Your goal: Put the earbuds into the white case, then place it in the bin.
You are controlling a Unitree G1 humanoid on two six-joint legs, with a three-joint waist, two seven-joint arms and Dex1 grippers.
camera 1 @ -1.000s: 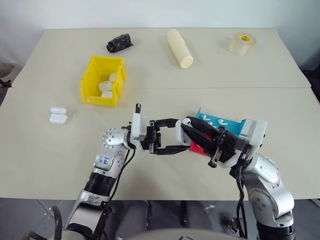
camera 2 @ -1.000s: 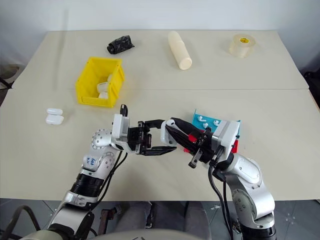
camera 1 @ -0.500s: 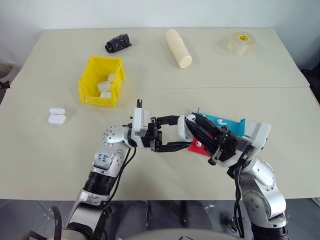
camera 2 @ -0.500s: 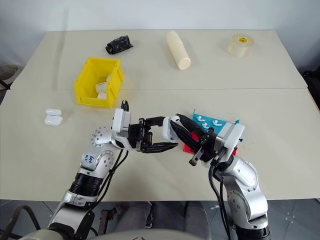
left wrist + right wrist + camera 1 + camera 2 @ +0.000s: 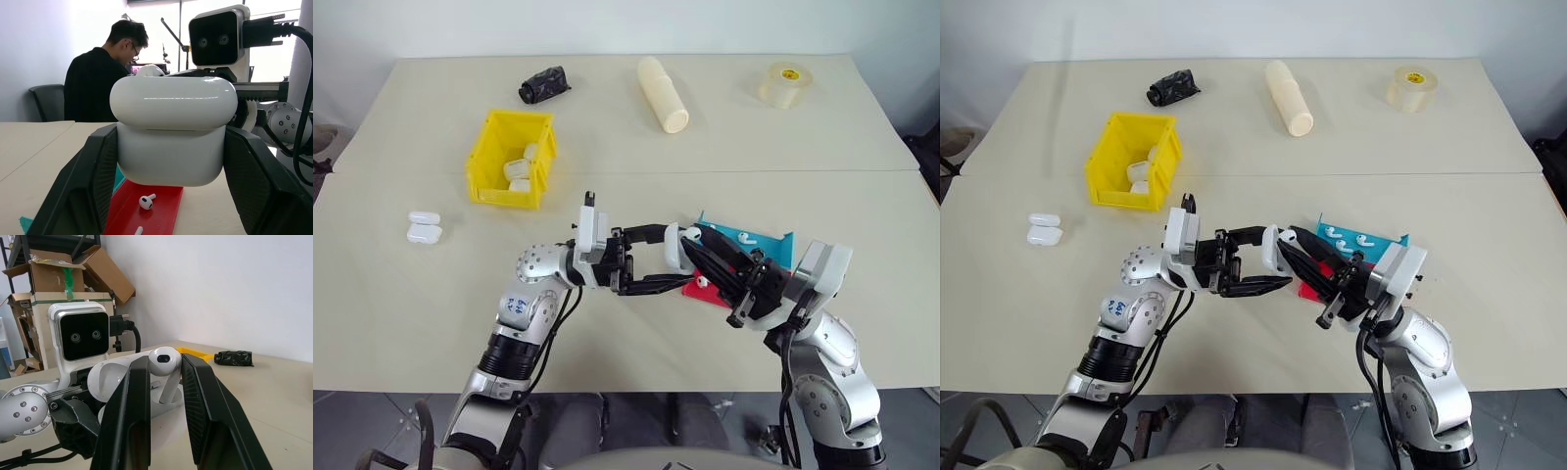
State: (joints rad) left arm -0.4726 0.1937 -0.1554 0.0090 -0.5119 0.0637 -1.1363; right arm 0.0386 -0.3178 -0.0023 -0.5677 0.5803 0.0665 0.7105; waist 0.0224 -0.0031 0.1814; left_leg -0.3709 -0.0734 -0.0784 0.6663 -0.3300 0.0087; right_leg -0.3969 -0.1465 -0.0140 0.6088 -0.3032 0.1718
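My left gripper [image 5: 672,257] is shut on the white case [image 5: 673,245], held above the table's middle; the left wrist view has the case [image 5: 171,103] between both black fingers [image 5: 83,181]. The lid [image 5: 113,375] stands open. My right gripper [image 5: 689,238] is shut on one white earbud [image 5: 165,361], right at the case's open top, stem pointing down toward it. Whether the stem is inside I cannot tell. More earbuds lie on the red tray [image 5: 146,201] and in the blue tray [image 5: 745,238]. The yellow bin [image 5: 487,155] stands at the far left with white cases in it.
One more white case lies left of the bin's front. At the far edge are a black bundle [image 5: 544,83], a cream cylinder [image 5: 665,94] and a tape roll [image 5: 789,82]. A person [image 5: 100,83] sits beyond the table.
The whole view has shifted slightly. Both grippers keep their places, with the earbud still at the case's opening.
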